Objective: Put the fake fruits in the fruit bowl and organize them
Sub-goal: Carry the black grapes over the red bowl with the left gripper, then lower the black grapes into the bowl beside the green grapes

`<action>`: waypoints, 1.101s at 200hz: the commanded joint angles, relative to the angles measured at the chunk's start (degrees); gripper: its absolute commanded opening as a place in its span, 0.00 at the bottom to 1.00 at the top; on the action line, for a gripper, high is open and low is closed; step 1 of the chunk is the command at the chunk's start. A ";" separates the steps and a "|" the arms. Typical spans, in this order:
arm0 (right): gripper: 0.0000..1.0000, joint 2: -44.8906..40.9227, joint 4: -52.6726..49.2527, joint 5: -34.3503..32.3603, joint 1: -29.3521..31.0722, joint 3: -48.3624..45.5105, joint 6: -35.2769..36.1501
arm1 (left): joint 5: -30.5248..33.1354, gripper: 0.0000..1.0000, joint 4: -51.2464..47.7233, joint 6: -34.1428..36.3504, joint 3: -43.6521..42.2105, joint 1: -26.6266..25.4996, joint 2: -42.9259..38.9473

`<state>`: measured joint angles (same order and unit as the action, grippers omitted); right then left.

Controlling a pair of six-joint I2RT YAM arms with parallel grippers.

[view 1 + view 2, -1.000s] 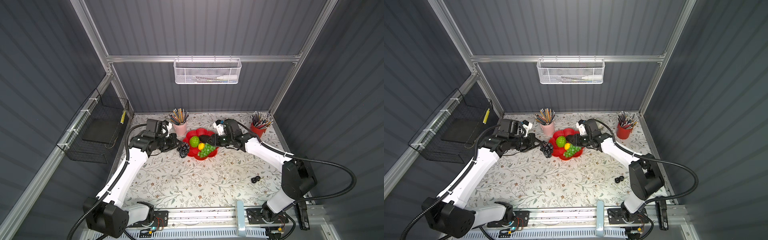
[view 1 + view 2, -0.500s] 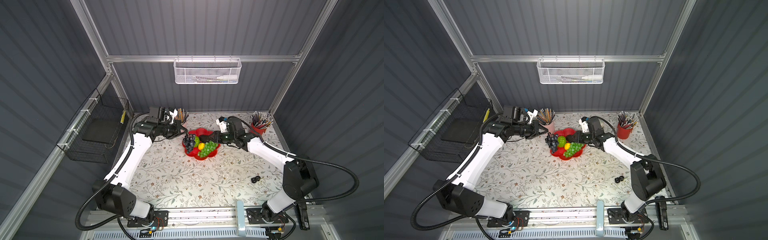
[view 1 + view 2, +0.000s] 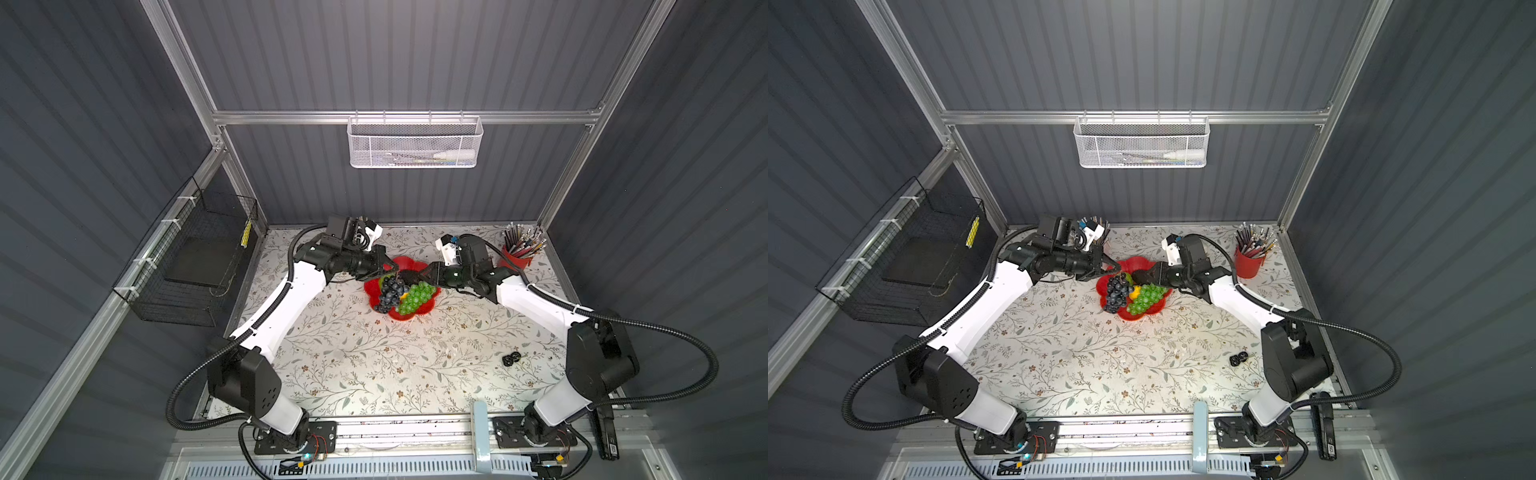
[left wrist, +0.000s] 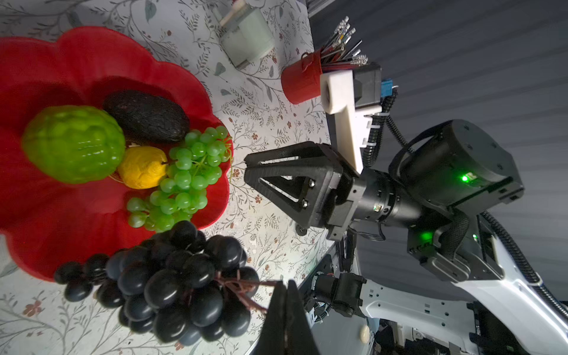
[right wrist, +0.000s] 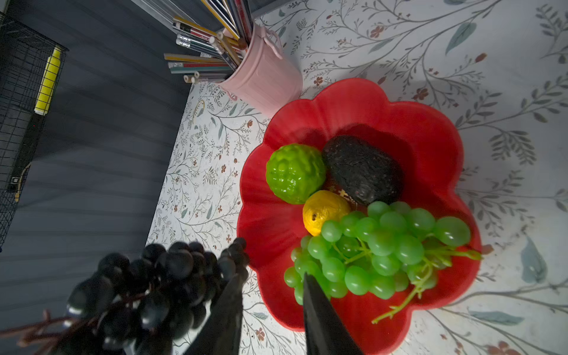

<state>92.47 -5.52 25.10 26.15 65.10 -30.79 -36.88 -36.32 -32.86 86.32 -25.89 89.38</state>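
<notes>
The left end effector (image 4: pixel 284 285) is pinched shut on the thin brown stem (image 4: pixel 242 284) of the dark purple plastic grape bunch (image 4: pixel 172 276), which hangs in the air at the rim of the shallow glossy red flower-shaped fruit bowl (image 5: pixel 353 92). In both top views the bunch (image 3: pixel 388 293) overlaps the rim on the left arm's side, with its lower end showing past the red edge over the floral worktop (image 3: pixel 374 365). Inside the bowl lie the ridged bright green ball (image 5: pixel 295 173), the black bumpy oval (image 5: pixel 362 170), the small yellow fruit (image 5: pixel 322 212) and the translucent green grape bunch (image 5: pixel 384 246). The right end effector (image 5: pixel 272 278) hovers over the bowl with its jaws apart and nothing between them. I judge the main risk to be a release from here: the bunch would likely strike the sloping rim and tip out onto the worktop. The grip on so thin a stem could also slip if the arm swings. Free space in the bowl is small, so a heavy drop might nudge the ball or yellow fruit. The two end effectors are near each other and could collide.
</notes>
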 commanded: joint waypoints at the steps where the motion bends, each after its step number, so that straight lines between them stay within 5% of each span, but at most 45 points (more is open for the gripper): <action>1: 0.35 -2.02 0.38 0.04 -0.45 -1.57 0.90 | -0.56 0.00 3.13 -1.82 -1.38 -0.82 -0.96; 137: 0.36 -2.81 2.27 0.33 -1.04 -4.66 0.64 | -3.09 0.00 5.08 -4.39 -1.55 -3.56 0.83; 220: 0.36 -2.34 2.55 0.42 -1.09 -4.83 0.18 | 3.34 0.00 1.97 -1.21 -4.38 -2.98 -2.58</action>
<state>90.59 -3.44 25.12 25.17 60.12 -30.65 -35.07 -33.32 -36.23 83.33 -29.21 89.23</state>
